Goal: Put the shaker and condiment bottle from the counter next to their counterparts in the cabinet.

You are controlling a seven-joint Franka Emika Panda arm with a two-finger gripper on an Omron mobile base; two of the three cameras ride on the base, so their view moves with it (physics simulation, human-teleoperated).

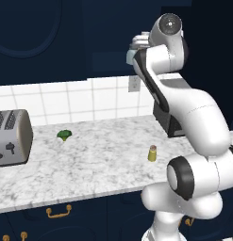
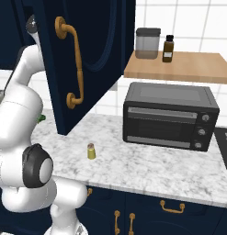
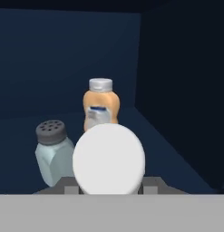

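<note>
The hand view looks into the dark navy cabinet. On its shelf stand the counterparts: a pale grey-green shaker with a dark cap and, behind it, a wider orange bottle with a white label. My gripper is shut on the condiment bottle. That bottle shows end-on as a pale round disc in front of the other two. The small yellow-green shaker stands upright on the marbled counter, far below the hand. My arm reaches up into the cabinet.
The open cabinet door hangs over the counter beside my arm. A black toaster oven sits to the right, below a wooden shelf with a jar and a dark bottle. At the left are a toaster and a broccoli floret.
</note>
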